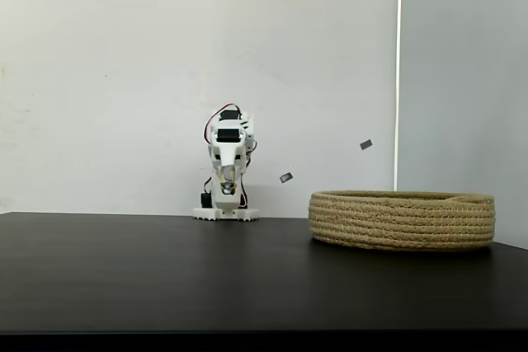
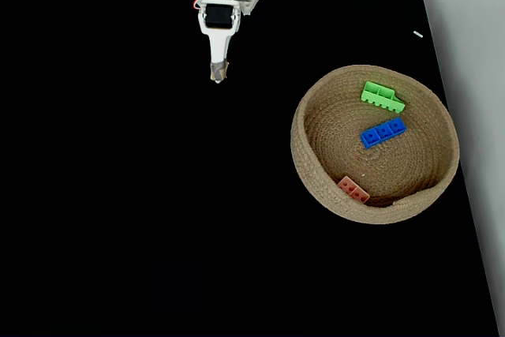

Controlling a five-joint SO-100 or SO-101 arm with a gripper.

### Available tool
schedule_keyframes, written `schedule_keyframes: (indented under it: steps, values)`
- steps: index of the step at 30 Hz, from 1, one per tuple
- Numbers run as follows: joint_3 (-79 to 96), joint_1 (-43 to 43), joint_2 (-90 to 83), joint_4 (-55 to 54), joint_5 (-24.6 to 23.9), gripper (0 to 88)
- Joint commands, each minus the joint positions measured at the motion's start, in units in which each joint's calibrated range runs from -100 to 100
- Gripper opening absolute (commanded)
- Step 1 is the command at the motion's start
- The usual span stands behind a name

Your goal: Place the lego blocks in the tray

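**Lego blocks all in the tray, arm folded back**

The lego blocks lie inside the wide, shallow tray of coiled tan rope (image 2: pixel 316 187): the bright green arched brick (image 2: pixel 382 96) toward the far wall, the long blue brick (image 2: pixel 383 132) near the middle, the small pale pink brick (image 2: pixel 353 189) against the near wall. Your gripper (image 2: pixel 218 74) hangs well apart from the tray, fingers together on nothing.

Little can go wrong unless you swing toward the tray and nudge it across the black table (image 2: pixel 118 195).

From the low fixed view the rope wall (image 1: pixel 402 222) hides every brick; from above you can count them.
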Motion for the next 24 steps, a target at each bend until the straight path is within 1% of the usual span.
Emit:
schedule_keyframes:
  steps: [1, 10, 19, 24]
  values:
    - [0.1, 0.3, -0.7, 1.7, 0.6, 0.1]
    - [0.0, 0.3, -0.7, 2.0, 0.6, 0.1]
    - [-0.2, 0.4, -0.7, 2.7, -1.1, 0.1]
    - [-0.2, 2.2, -0.7, 2.8, -2.3, 0.1]
